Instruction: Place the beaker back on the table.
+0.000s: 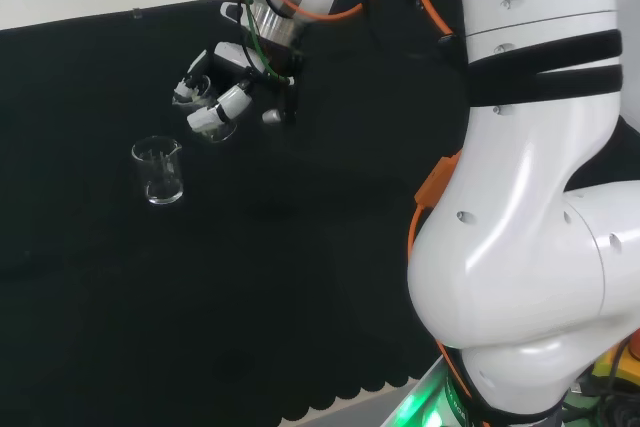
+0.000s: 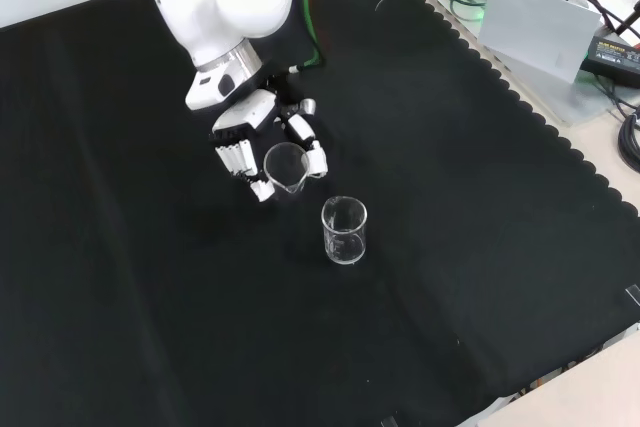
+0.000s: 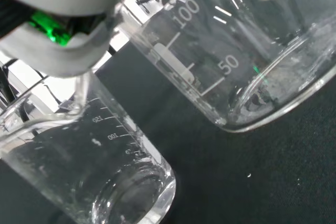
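In the front view a clear glass beaker (image 2: pixel 285 166) sits between the curled fingers and thumb of the black and white hand (image 2: pixel 247 142), tilted with its mouth and spout showing. From the head view, the hand (image 1: pixel 222 97) hangs over the cloth with the held beaker (image 1: pixel 217 128) faint at its fingertips. A second clear beaker (image 2: pixel 344 231) stands upright on the black cloth just beside the hand, also in the head view (image 1: pixel 160 170). The wrist view has the held beaker (image 3: pixel 247 56) large and tilted, the standing beaker (image 3: pixel 105 177) close by it, and a blurred white part of the hand (image 3: pixel 68 9).
Black cloth (image 2: pixel 150 327) covers the bench, with a scalloped edge (image 2: pixel 560 147) at the front view's right. Beyond that edge lie a grey box and cables (image 2: pixel 545 17). The arm's big white links (image 1: pixel 530 197) take up the head view's right side.
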Controlling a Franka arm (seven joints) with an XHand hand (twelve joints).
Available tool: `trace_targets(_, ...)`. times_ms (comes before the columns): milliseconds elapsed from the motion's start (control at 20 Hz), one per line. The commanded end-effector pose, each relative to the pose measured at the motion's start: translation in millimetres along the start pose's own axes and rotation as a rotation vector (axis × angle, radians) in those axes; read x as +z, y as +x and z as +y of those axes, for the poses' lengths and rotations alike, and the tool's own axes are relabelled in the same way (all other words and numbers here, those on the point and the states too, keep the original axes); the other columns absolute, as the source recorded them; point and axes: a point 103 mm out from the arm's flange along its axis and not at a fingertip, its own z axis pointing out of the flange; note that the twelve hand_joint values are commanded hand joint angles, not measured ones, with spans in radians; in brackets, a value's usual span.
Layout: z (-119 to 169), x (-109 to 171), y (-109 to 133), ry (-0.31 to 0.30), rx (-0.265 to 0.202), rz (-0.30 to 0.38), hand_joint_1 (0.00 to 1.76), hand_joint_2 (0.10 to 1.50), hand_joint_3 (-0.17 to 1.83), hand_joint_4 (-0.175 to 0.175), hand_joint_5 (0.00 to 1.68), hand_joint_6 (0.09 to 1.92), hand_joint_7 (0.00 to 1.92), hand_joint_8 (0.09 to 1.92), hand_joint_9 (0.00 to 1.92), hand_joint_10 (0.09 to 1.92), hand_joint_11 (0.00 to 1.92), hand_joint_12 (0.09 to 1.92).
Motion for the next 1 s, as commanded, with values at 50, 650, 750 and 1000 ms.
trace_targets(50, 10.7, 9.0, -10.1, -0.062, -0.018, 0.064, 1.19, 0.58, 0.67, 0.130, 1.59, 0.09, 1.91, 0.09, 1.77, 0.09, 1.44, 0.71)
trace_targets(650, 9.8, 22.4, -18.5, -0.123, -0.007, 0.053, 1.19, 0.58, 0.66, 0.122, 1.58, 0.09, 1.90, 0.09, 1.76, 0.09, 1.42, 0.71)
trace_targets(750, 8.3, 27.4, -20.2, -0.128, -0.002, 0.051, 1.19, 0.58, 0.66, 0.121, 1.58, 0.09, 1.90, 0.09, 1.76, 0.09, 1.42, 0.71)
trace_targets(1000, 7.5, 40.6, -21.6, -0.123, 0.005, 0.041, 1.19, 0.58, 0.65, 0.118, 1.58, 0.09, 1.90, 0.09, 1.76, 0.09, 1.42, 0.71)
